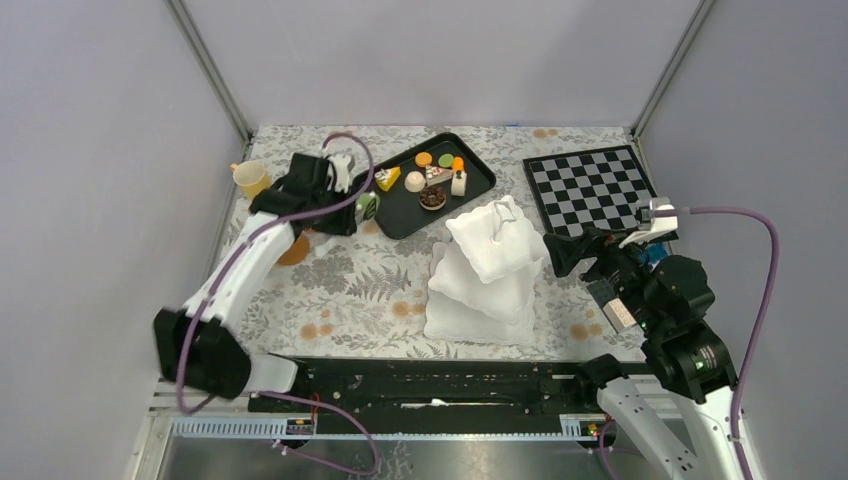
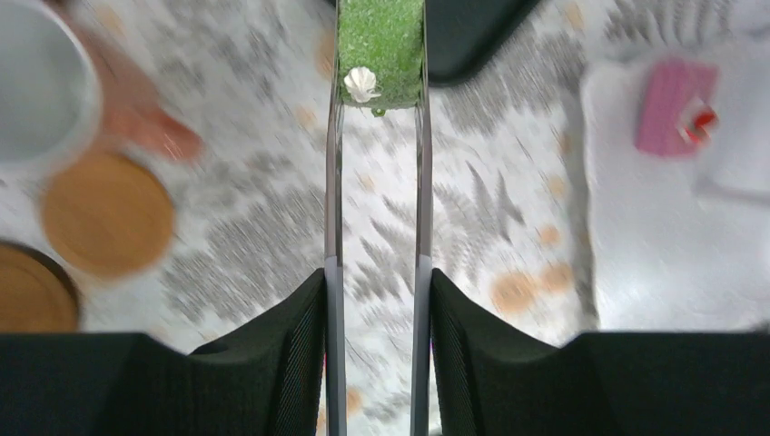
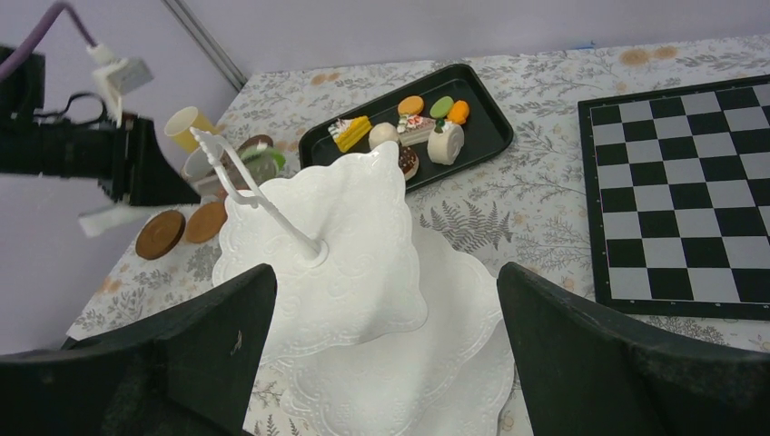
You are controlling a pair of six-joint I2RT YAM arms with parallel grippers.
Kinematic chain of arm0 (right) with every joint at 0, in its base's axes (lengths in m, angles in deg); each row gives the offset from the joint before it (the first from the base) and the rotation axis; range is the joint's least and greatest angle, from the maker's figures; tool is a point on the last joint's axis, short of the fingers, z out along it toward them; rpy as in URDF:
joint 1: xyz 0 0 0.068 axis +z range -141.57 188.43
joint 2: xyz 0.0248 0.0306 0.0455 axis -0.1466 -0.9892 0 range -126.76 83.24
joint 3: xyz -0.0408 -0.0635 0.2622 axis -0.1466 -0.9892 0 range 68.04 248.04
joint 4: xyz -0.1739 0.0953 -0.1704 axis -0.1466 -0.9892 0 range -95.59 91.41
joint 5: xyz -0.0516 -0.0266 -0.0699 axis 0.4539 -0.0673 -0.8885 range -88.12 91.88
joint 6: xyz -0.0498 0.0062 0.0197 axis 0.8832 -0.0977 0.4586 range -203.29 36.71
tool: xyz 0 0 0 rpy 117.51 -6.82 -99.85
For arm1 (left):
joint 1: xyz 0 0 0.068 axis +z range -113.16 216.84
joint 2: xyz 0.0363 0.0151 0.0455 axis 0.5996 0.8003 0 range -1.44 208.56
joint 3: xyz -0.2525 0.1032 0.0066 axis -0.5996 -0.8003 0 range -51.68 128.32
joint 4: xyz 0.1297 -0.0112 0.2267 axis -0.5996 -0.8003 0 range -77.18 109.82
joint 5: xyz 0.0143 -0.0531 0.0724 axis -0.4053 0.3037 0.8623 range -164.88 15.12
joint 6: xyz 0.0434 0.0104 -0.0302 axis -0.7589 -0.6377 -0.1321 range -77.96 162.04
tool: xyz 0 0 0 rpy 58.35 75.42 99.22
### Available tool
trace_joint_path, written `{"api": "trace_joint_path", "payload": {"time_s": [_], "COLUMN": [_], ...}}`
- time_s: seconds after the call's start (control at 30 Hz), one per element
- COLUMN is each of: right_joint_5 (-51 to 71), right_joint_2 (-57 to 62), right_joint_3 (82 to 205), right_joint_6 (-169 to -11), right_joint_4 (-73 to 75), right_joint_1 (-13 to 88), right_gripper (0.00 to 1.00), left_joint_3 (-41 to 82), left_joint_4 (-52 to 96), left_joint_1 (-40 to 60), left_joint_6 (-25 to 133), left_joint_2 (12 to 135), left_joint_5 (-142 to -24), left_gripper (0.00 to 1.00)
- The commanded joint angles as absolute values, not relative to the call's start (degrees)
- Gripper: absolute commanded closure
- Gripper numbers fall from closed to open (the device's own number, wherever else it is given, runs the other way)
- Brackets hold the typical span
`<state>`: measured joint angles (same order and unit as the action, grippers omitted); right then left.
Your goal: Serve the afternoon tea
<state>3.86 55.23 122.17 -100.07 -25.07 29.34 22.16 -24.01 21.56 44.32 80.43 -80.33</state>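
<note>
While the white three-tier stand point(image 1: 470, 300) takes up the middle of the counter toward its near edge, the black tray point(image 1: 400, 212) with the rest of the toy cakes lies behind it, toward the far edge. The left gripper point(image 2: 377, 295) is closed on a pair of silver tongs point(image 2: 333, 209). Their two blades run straight out from the fingers and are squeezed at the tip onto a green cake point(image 2: 381, 45) topped with a white cream swirl. That cake hangs just off the tray's left near corner, above the patterned cloth and touching nothing else. What counts next, as I read it, is that the stand lies off to the right of the tongs' tip and closer to the near edge, so the blades would have to swing sideways across their own length. A pink cake point(image 2: 670, 104) already rests on one of the tiers. The right gripper point(image 1: 558, 255) hovers beside the stand toward the right edge, jaws spread wide and empty. It is the nearer arm, though the cake is with the left.
</note>
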Motion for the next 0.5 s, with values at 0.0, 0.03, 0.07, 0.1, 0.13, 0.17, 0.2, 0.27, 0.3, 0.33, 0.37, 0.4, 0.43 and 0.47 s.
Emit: {"api": "trace_joint_path", "payload": {"time_s": [0.0, 0.03, 0.07, 0.1, 0.13, 0.17, 0.2, 0.27, 0.3, 0.33, 0.37, 0.4, 0.43, 0.47], "right_joint_5": [4.34, 4.04, 3.48, 3.09, 2.9, 2.81, 2.71, 2.2, 2.15, 0.88, 0.37, -0.02, -0.31, -0.62], "right_joint_2": [58.07, 58.77, 59.52, 60.16, 60.71, 61.25, 61.86, 62.79, 63.26, 63.64, 63.9, 64.04, 64.15, 64.28], "right_joint_3": [122.51, 121.7, 121.14, 120.71, 120.36, 119.93, 119.47, 118.7, 118.48, 118.31, 118.18, 118.21, 118.38, 118.54], "right_joint_6": [-101.3, -101.43, -101.53, -101.58, -101.54, -101.57, -101.43, -101.38, -101.35, -101.25, -101.38, -101.44, -101.4, -101.42], "right_joint_4": [-23.61, -23.28, -23.09, -23.05, -22.87, -22.65, -22.46, -22.2, -22.16, -22.24, -22.16, -22.15, -22.2, -22.22], "right_joint_1": [29.7, 29.7, 29.7, 29.7, 29.74, 29.7, 29.7, 29.7, 29.7, 29.7, 29.7, 29.7, 29.7, 29.7], "right_gripper": [0.02, 0.02, 0.02, 0.02, 0.02, 0.02, 0.02, 0.02, 0.02, 0.02, 0.02, 0.02, 0.02, 0.02], "left_joint_3": [9.62, 6.53, 3.44, 1.14, -1.03, -2.99, -5.16, -6.25, -6.25, -6.42, -6.77, -7.61, -8.63, -9.82], "left_joint_4": [-22.35, -20.17, -17.99, -16.01, -14.54, -13.64, -13.2, -14.05, -14.06, -13.79, -13.56, -12.97, -12.46, -10.64], "left_joint_1": [17.33, 14.74, 12.1, 9.05, 6.14, 3.24, 1.09, -4.14, -6.99, -9.09, -10.74, -12.76, -14.22, -15.8], "left_joint_6": [55.97, 59.11, 61.22, 63.12, 65.23, 67.16, 68.7, 72.02, 73.72, 75.16, 76.81, 78.26, 79.19, 80.27], "left_joint_2": [67.05, 63.26, 59.75, 56.38, 53.04, 50.25, 47.7, 44.7, 43.93, 43.87, 44.2, 45.3, 45.91, 46.95], "left_joint_5": [-87.41, -87.81, -88.24, -88.33, -87.34, -85.18, -83.9, -78.93, -77.49, -77.18, -76.84, -76.55, -76.55, -76.36], "left_gripper": [0.74, 0.74, 0.74, 0.73, 0.72, 0.72, 0.71, 0.7, 0.7, 0.7, 0.7, 0.7, 0.71, 0.72]}}
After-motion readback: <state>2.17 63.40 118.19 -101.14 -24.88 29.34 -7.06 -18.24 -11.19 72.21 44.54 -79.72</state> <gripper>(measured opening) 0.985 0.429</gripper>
